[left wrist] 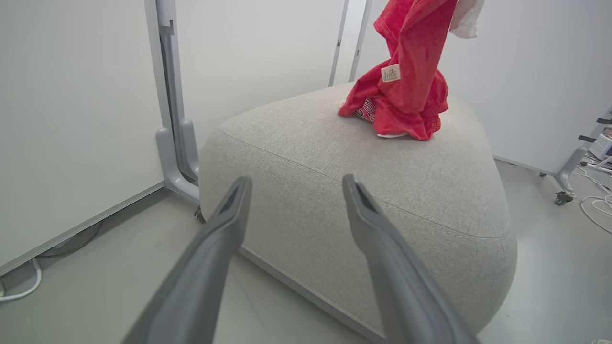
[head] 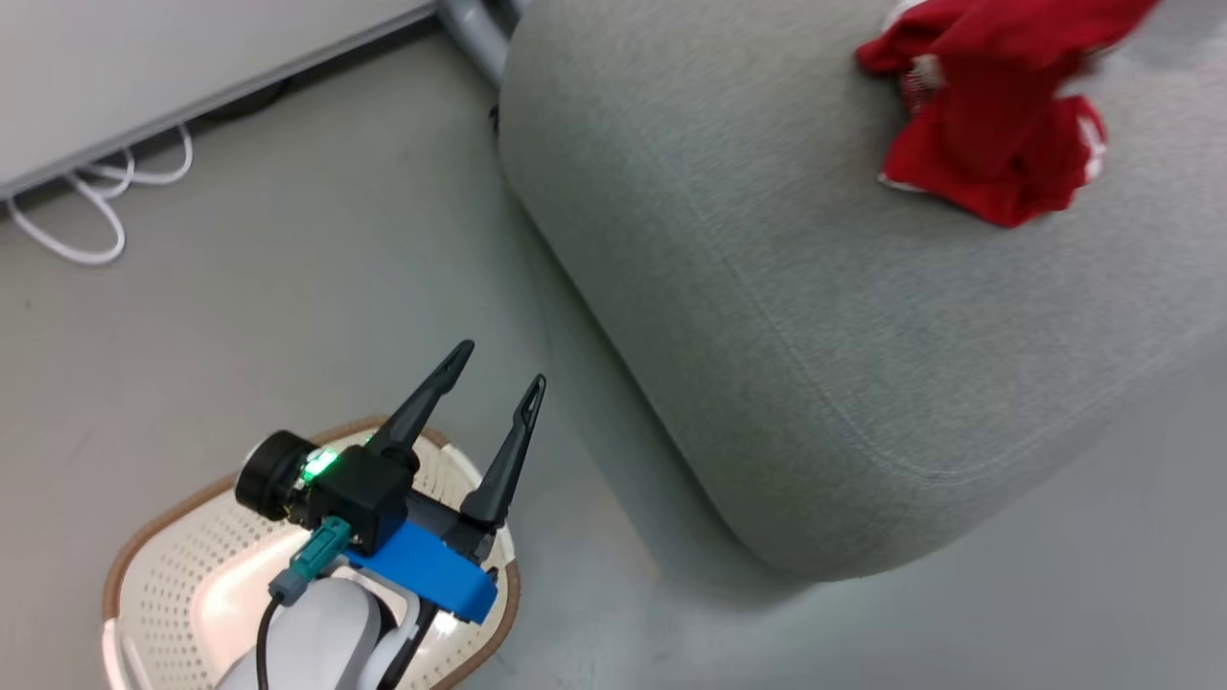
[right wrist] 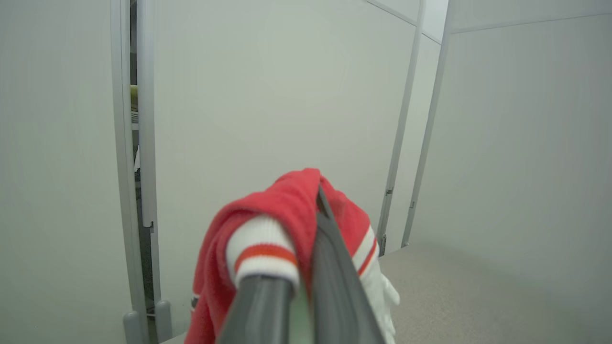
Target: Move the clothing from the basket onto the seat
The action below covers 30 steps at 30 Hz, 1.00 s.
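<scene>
Head view: red clothing at 1 o'clock, hanging down with its lower folds resting on the grey seat.
My right tool is pressed together, pinching the clothing's striped cuff. My left tool is spread and empty at 7 o'clock, above the cream basket on the floor.

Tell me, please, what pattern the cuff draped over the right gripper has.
The cuff is white with one red band; the right wrist view shows it best.
</scene>
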Motion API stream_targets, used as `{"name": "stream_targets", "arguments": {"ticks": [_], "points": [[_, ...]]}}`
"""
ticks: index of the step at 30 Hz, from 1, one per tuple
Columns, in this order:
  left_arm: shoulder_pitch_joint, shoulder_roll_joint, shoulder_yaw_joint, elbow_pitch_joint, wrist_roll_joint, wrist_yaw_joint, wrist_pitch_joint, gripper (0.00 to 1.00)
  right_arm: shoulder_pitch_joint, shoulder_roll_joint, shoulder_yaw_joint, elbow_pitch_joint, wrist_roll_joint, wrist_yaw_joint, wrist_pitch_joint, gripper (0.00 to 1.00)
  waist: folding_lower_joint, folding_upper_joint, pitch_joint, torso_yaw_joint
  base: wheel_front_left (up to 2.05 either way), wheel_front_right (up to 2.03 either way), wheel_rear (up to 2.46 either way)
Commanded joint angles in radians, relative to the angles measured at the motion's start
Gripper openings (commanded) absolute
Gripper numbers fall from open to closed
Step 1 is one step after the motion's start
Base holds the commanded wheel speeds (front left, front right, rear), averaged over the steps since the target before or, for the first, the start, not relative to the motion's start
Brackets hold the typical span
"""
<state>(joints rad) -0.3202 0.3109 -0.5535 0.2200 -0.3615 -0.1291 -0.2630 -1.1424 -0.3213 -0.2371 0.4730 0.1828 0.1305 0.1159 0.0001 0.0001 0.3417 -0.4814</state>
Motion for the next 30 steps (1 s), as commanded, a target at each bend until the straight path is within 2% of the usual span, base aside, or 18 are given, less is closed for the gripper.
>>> {"name": "stream_targets", "arguments": {"ticks": [1,5,9,14,22,30], "points": [[-0.026,0.01,-0.003,-0.009,0.001,-0.002,-0.003,1.0,-0.017,-0.012,-0.023,0.007,-0.008,0.0,-0.006,0.0,-0.0001,-0.0001,0.057,0.05,0.0,0.0,0.0],[-0.072,0.031,-0.028,-0.031,0.01,-0.002,-0.003,1.0,0.009,-0.06,-0.112,0.041,-0.009,0.0,-0.023,0.0,-0.0001,-0.0001,0.124,0.093,0.0,0.0,0.0],[-0.127,0.055,-0.053,-0.058,0.022,-0.002,-0.003,1.0,0.062,-0.078,-0.2,0.094,-0.009,0.0,-0.062,0.0,-0.0001,-0.0001,0.203,0.13,0.0,0.0,0.0],[-0.191,0.081,-0.075,-0.087,0.042,-0.002,0.003,1.0,0.105,-0.058,-0.273,0.174,0.003,0.0,-0.133,0.0,-0.0001,-0.0001,0.289,0.168,0.0,0.0,0.0],[-0.226,0.082,-0.081,-0.11,0.057,0.007,0.004,1.0,0.131,-0.029,-0.277,0.306,-0.01,0.0,-0.22,0.0,-0.0001,-0.0001,0.353,0.212,0.0,0.0,0.0],[-0.227,0.074,-0.076,-0.102,0.051,0.014,0.0,1.0,0.108,-0.055,-0.256,0.395,-0.029,0.0,-0.262,0.0,-0.0001,-0.0001,0.357,0.233,0.0,0.0,0.0]]}}
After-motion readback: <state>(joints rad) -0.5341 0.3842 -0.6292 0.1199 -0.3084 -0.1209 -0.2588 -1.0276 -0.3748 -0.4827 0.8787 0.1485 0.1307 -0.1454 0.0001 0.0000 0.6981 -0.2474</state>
